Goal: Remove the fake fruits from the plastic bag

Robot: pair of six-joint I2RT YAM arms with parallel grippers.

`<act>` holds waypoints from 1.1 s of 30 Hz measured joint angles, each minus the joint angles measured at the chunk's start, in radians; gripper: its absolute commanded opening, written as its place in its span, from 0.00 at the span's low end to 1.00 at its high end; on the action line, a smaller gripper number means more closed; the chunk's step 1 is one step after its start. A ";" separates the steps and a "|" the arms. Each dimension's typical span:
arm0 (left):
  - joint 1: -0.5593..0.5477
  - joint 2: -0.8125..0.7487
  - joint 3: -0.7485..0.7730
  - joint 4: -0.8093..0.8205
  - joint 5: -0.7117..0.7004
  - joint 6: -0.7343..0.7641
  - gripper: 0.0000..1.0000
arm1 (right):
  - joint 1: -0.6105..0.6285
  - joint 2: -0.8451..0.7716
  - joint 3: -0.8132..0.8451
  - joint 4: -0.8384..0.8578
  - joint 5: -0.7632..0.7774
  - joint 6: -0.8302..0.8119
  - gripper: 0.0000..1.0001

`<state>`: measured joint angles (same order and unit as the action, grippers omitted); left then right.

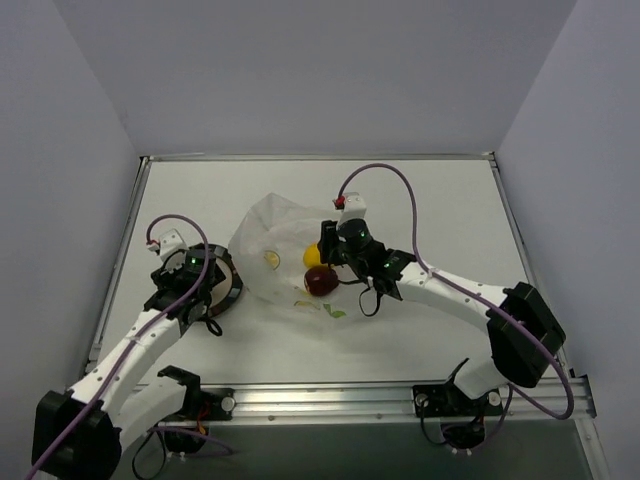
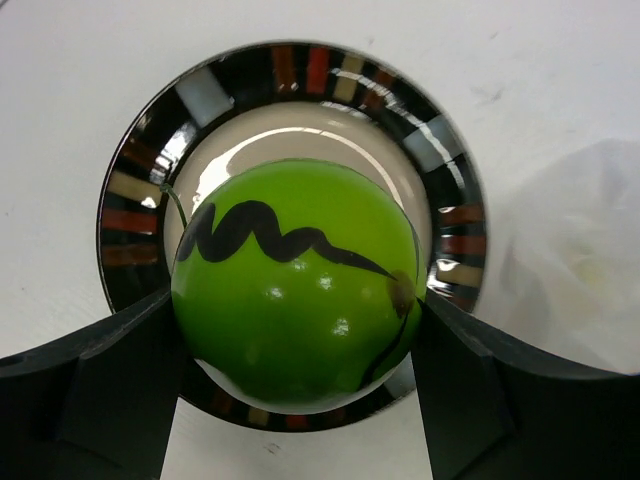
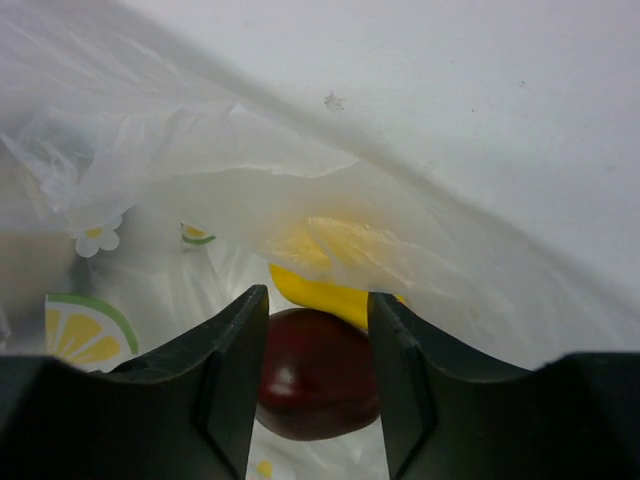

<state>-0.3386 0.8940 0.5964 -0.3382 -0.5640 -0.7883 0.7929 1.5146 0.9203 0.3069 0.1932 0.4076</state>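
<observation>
My left gripper (image 2: 297,330) is shut on the bright green ball (image 2: 300,290), which has a black squiggle on it, and holds it over the round plate (image 2: 150,190) with the dark striped rim. In the top view this gripper (image 1: 203,288) covers most of the plate (image 1: 236,287). The clear plastic bag (image 1: 268,235) lies mid-table with the yellow fruit (image 1: 312,256) and the dark red fruit (image 1: 320,281) at its right side. My right gripper (image 3: 318,300) is open, its fingers either side of the red fruit (image 3: 318,385) lying beyond them. The yellow fruit (image 3: 325,295) lies past it under film.
The bag's film (image 3: 200,170) is printed with lemon slices and daisies and bulges over the fruits. Bare white table (image 1: 420,210) lies to the right and behind. A raised metal rail (image 1: 330,398) runs along the near edge, and grey walls stand around.
</observation>
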 measured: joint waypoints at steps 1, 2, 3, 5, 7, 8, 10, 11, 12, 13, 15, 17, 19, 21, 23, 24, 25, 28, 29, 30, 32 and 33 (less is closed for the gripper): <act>0.024 0.029 -0.017 0.010 0.021 -0.001 0.22 | 0.001 -0.021 0.004 -0.017 -0.002 -0.006 0.50; 0.043 0.051 -0.033 0.019 0.039 -0.001 0.24 | 0.002 -0.035 0.008 -0.030 -0.004 -0.010 0.55; 0.062 0.068 -0.046 0.026 0.052 -0.002 0.32 | 0.006 -0.054 0.016 -0.047 -0.004 -0.016 0.61; 0.089 0.085 -0.063 0.032 0.072 -0.006 0.44 | 0.011 -0.081 0.023 -0.061 -0.010 -0.021 0.75; 0.100 0.086 -0.071 0.043 0.087 -0.009 0.61 | 0.024 -0.107 0.023 -0.080 -0.015 -0.020 0.84; 0.104 0.084 -0.072 0.050 0.094 -0.010 0.67 | 0.032 -0.119 0.021 -0.088 -0.016 -0.017 0.85; 0.106 0.070 -0.072 0.066 0.107 -0.012 0.78 | 0.051 -0.144 0.008 -0.095 -0.019 -0.013 0.87; 0.107 0.060 -0.073 0.070 0.116 -0.013 0.83 | 0.057 -0.155 -0.004 -0.099 -0.019 -0.009 0.87; 0.108 0.045 -0.075 0.075 0.123 -0.015 0.87 | 0.068 -0.176 -0.014 -0.106 -0.020 -0.006 0.88; 0.109 0.028 -0.078 0.078 0.132 -0.018 0.92 | 0.074 -0.190 -0.022 -0.116 -0.023 -0.003 0.88; 0.111 -0.011 -0.082 0.078 0.156 -0.027 0.97 | 0.084 -0.213 -0.026 -0.137 -0.026 0.003 0.91; 0.112 -0.048 -0.082 0.076 0.169 -0.033 0.95 | 0.085 -0.235 -0.026 -0.152 -0.026 0.007 0.91; 0.112 -0.085 -0.082 0.071 0.175 -0.035 0.94 | 0.085 -0.261 -0.026 -0.166 -0.026 0.010 0.91; 0.112 -0.114 -0.082 0.063 0.175 -0.035 0.94 | 0.085 -0.286 -0.026 -0.174 -0.026 0.011 0.91; 0.112 -0.132 -0.082 0.051 0.175 -0.036 0.99 | 0.085 -0.311 -0.026 -0.181 -0.026 0.010 0.82; 0.112 -0.139 -0.082 0.045 0.175 -0.036 0.94 | 0.085 -0.323 -0.026 -0.185 -0.026 0.010 0.72; 0.112 -0.148 -0.082 0.040 0.175 -0.039 0.90 | 0.085 -0.333 -0.026 -0.191 -0.026 0.009 0.62; 0.113 -0.219 -0.092 0.038 0.197 -0.037 0.49 | 0.085 -0.360 -0.026 -0.207 -0.026 0.003 0.31; 0.113 -0.252 -0.098 0.038 0.206 -0.028 0.46 | 0.085 -0.369 -0.026 -0.211 -0.026 0.001 0.29; 0.113 -0.298 -0.101 0.032 0.228 -0.023 0.44 | 0.085 -0.377 -0.026 -0.215 -0.026 -0.001 0.25; 0.109 -0.394 -0.096 0.024 0.274 -0.004 0.39 | 0.085 -0.389 -0.026 -0.223 -0.026 -0.007 0.24; 0.102 -0.426 -0.086 0.012 0.293 0.005 0.39 | 0.086 -0.393 -0.026 -0.225 -0.026 -0.010 0.23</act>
<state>-0.2367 0.4679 0.5106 -0.3260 -0.2710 -0.7837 0.8787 1.1217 0.8948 0.0814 0.1677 0.3977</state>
